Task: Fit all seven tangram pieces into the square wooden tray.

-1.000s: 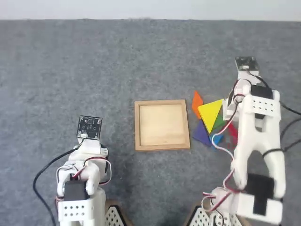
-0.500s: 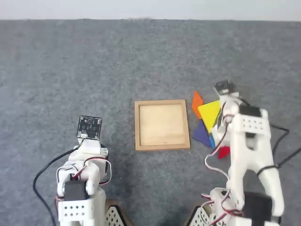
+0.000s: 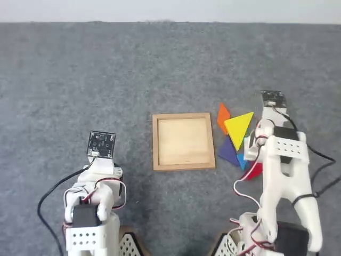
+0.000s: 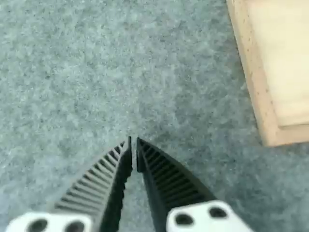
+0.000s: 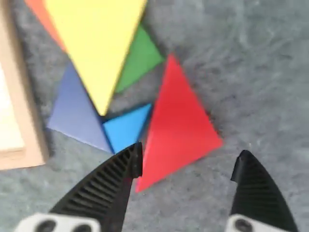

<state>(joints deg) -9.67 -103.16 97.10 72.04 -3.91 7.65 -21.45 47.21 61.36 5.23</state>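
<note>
The right gripper (image 5: 190,153) gapes wide, holding nothing, over the red triangle (image 5: 178,121), which lies among the pieces (image 3: 238,128) just right of the tray (image 3: 184,116). The left gripper (image 4: 133,141), pinched together on nothing, sits left of the tray.

A soft gray carpet (image 3: 106,74) covers the whole table. Behind it, at the far edge, is a plain white wall (image 3: 170,9).

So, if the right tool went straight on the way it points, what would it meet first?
Probably the red triangle: it lies on the carpet straight ahead of the open right tool. How far above it the tool is remains unclear.
</note>
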